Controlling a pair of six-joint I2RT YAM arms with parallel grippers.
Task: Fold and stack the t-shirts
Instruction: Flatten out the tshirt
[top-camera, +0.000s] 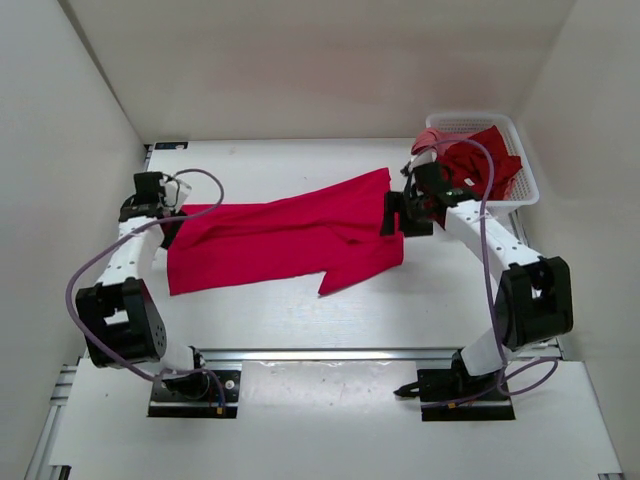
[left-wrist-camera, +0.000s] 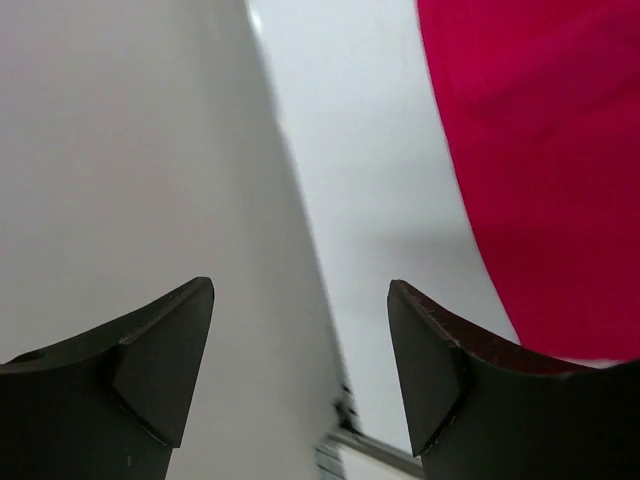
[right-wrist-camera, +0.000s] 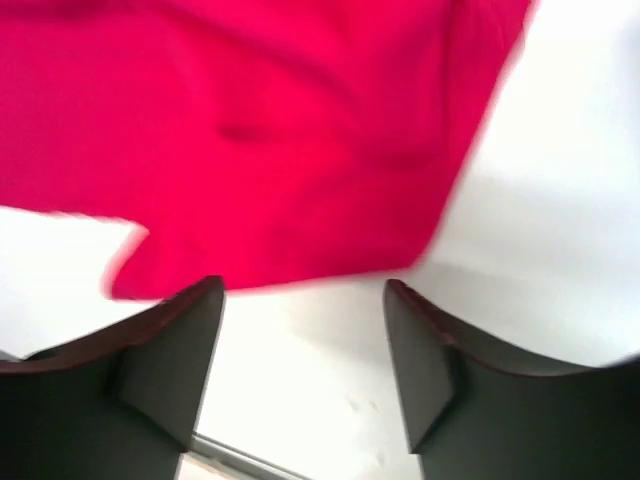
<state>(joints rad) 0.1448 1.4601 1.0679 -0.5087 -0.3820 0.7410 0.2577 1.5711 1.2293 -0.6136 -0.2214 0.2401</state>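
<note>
So the bright pinkish-red cloth t-shirt (top-camera: 280, 235) lies spread between left pincer (left-wrist-camera: 300, 300) and right pincer (right-wrist-camera: 305, 290), both apart, empty. Guessing the spreading step's done; next needs grabbing an edge to fold.

bright red t-shirt (top-camera: 280, 235) covering table centre l-to-r, bare table (top-camera: 300, 310) strips in front & behind free to pass, side wall (top-camera: 70, 130) close beside left gripper (left-wrist-camera: 300, 290), basket (top-camera: 530, 190) w/ red shirts (top-camera: 478, 160) blocking far-rt corner
</note>
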